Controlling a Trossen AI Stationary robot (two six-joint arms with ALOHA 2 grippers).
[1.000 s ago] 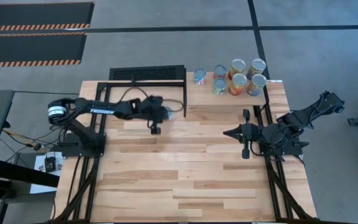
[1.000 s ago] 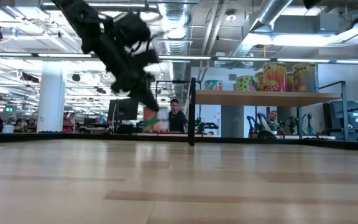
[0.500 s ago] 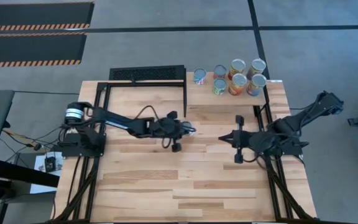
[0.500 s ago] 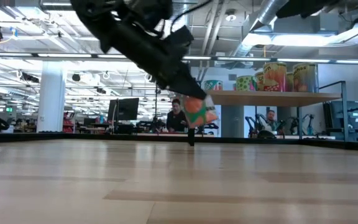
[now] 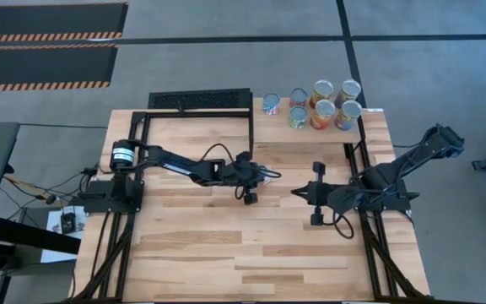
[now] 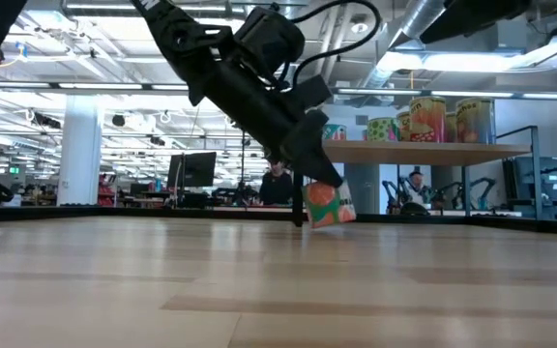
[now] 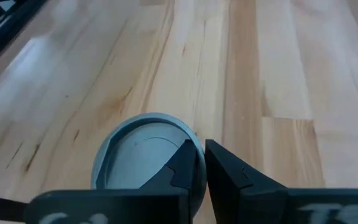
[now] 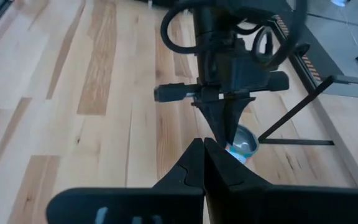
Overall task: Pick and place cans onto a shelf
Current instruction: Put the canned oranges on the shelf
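Can [image 6: 328, 205] hangs just above the table [image 5: 201, 253], pinched at its rim by my left gripper [image 5: 264, 176], likely for carrying shelfward; right gripper [image 5: 298, 192] pressed together, waiting nearby; seven cans [image 5: 322, 103] already crowd the shelf [image 6: 414, 151] beyond.

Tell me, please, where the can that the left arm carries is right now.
In the high view, the can is mid-table at the left hand, below the shelf holding seven cans; the low view shows it tilted.

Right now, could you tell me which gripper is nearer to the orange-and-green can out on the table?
Left. The left gripper is on the orange-and-green can, pinching its rim at mid-table. The right gripper waits beside it with a gap between, fingers shut.
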